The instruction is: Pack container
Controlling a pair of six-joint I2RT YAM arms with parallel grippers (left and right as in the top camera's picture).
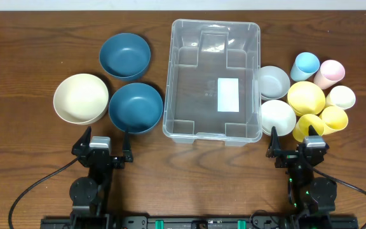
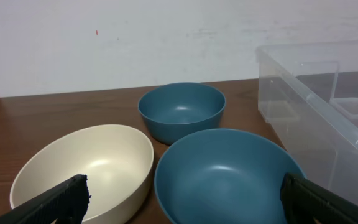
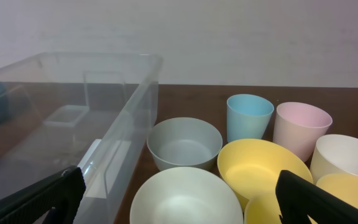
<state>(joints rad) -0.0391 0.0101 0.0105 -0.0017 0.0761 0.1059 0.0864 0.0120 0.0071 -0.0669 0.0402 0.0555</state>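
**Overhead and wrist views.** The container [image 1: 196,95], a clear bin standing upright with its top open, lies at the middle of the desk [image 1: 37,32]. A white label [image 1: 228,94] shows on its bottom.

The left end effector [image 1: 105,143] sits at the near edge of the desk, its fingers [image 2: 58,200] spread wide and gripping nothing. The container lies ahead of it and to its right, well apart, and appears in the left wrist view as a clear wall at the right margin. Between the fingers we see the near blue bowl [image 1: 136,107], with a cream bowl [image 1: 81,98] to its left and a far blue bowl [image 1: 125,55] behind. The near blue bowl sits just beside the container's left wall.

The right end effector [image 1: 295,147] is likewise spread and empty at the near edge. The container lies ahead of it and to its left, filling the left half of the right wrist view. A grey bowl [image 1: 272,81] and a white bowl [image 1: 277,117] sit just beside the container's right wall. Further right we find a yellow bowl [image 1: 305,97], a light blue cup [image 1: 305,65], a pink cup [image 1: 329,72], a white cup [image 1: 340,97] and two yellow cups [image 1: 334,118], closely clustered.
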